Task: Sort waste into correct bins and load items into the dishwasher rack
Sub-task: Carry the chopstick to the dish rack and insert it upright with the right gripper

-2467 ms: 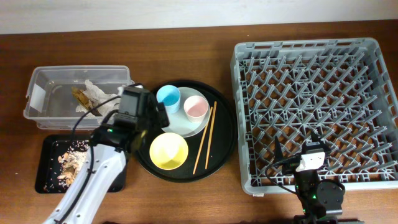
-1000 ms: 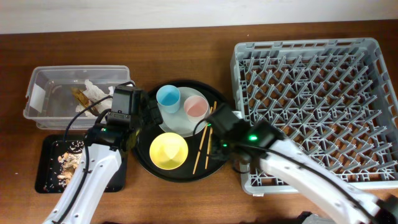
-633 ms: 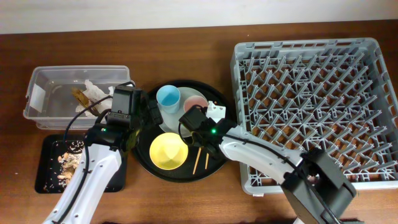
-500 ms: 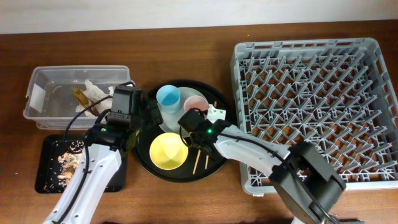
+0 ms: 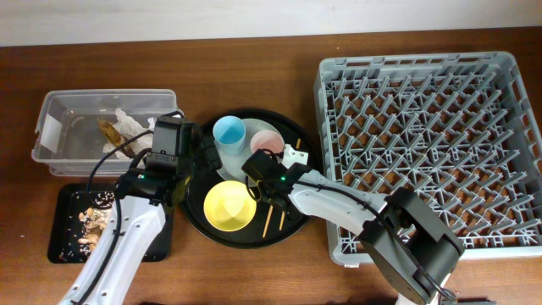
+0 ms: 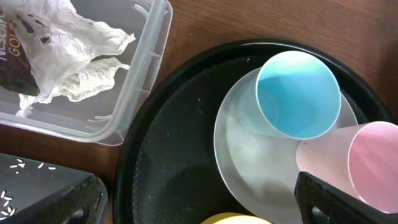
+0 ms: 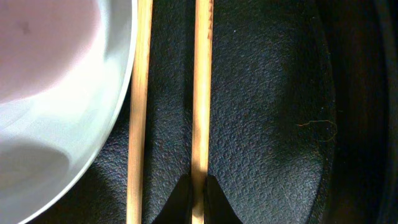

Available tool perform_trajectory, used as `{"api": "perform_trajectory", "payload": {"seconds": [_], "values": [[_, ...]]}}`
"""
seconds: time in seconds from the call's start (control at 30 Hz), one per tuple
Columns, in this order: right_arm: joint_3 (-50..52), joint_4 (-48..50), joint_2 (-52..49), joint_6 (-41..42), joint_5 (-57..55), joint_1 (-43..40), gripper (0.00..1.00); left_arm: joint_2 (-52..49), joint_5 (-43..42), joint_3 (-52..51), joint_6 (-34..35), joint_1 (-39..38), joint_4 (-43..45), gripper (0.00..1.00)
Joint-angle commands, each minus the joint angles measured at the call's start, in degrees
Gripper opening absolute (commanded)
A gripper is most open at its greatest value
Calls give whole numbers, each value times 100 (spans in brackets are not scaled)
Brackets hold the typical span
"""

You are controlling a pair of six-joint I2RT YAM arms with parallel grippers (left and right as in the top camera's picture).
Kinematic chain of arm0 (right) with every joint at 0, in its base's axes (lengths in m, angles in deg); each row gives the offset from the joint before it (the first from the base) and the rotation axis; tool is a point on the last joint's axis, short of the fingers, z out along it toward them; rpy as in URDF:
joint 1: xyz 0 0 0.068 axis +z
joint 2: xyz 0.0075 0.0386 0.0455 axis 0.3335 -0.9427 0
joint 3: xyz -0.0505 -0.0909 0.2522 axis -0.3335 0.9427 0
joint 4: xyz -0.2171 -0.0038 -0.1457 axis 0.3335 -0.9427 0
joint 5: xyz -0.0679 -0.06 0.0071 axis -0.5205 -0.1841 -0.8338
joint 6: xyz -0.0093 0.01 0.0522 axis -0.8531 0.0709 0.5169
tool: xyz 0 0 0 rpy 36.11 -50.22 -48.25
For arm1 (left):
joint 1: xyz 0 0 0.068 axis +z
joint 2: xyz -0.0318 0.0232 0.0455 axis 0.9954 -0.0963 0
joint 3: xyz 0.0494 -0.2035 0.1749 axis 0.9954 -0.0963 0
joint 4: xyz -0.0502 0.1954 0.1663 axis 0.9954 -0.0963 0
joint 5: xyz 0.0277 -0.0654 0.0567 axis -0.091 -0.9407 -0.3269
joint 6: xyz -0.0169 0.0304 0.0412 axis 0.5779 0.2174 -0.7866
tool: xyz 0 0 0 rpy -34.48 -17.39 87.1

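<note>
My right gripper (image 5: 273,199) (image 7: 199,194) is down on the round black tray (image 5: 302,210), shut on one of the wooden chopsticks (image 7: 200,93). The other chopstick (image 7: 140,112) lies beside it, along the pale plate (image 7: 56,124). My left gripper (image 5: 206,157) (image 6: 199,211) hangs open over the tray's left side, holding nothing. The blue cup (image 6: 298,93) (image 5: 229,131) and pink cup (image 6: 373,162) (image 5: 267,140) stand on the plate (image 6: 261,162). The yellow bowl (image 5: 227,206) sits in front. The napkin (image 6: 81,56) and wrapper (image 6: 15,62) lie in the clear tub (image 5: 51,106). Food scraps (image 5: 93,216) lie in the small black tray (image 5: 63,246).
The big grey dishwasher rack (image 5: 415,61) fills the right side of the table, its pegs bare. My right arm stretches from the rack's front left corner across the round tray's right rim. Bare wood lies behind the tub and the tray.
My right arm swung from the rack's front over to the round tray, and its jaws closed on a chopstick. My left arm drew back a little to the left, then held still.
</note>
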Motion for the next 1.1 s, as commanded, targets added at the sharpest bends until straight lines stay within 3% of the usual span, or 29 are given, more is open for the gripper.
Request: {"api": "perform_trajectory", "payload": {"seconds": [0.0,0.1,0.23,0.27,0.3,0.43,0.53,0.63,0.7,0.8,0.9,0.97,1.07], "values": [[-68,-190,256,28,4,-140,4,48,42,76,-35,15,7,99],[-103,-772,1884,-1941,317,-476,4,48,42,76,-35,15,7,99],[-103,-1099,3429,-3062,1257,-999,4,48,42,76,-35,15,7,99],[-103,-1099,3523,-3016,1405,-1023,21,48,42,76,-35,15,7,99],[-85,-1115,3427,-2721,1445,-955,26,48,42,76,-35,15,7,99],[-74,-1075,1976,-1196,1408,-496,27,48,42,76,-35,15,7,99],[-74,-680,518,-946,1220,-299,27,48,42,76,-35,15,7,99],[-74,-332,-105,-929,1222,-306,27,48,42,76,-35,15,7,99],[-74,-273,-129,-811,1156,-306,26,48,42,76,-35,15,7,99],[-79,-356,-111,-800,1158,-306,4,48,42,76,-35,15,7,99],[-208,-623,413,-828,986,-317,4,48,42,76,-35,15,7,99],[-490,-1274,1462,-975,387,-317,4,48,42,76,-35,15,7,99],[-490,-1462,2765,-2151,337,-317,4,48,42,76,-35,15,7,99]]}}
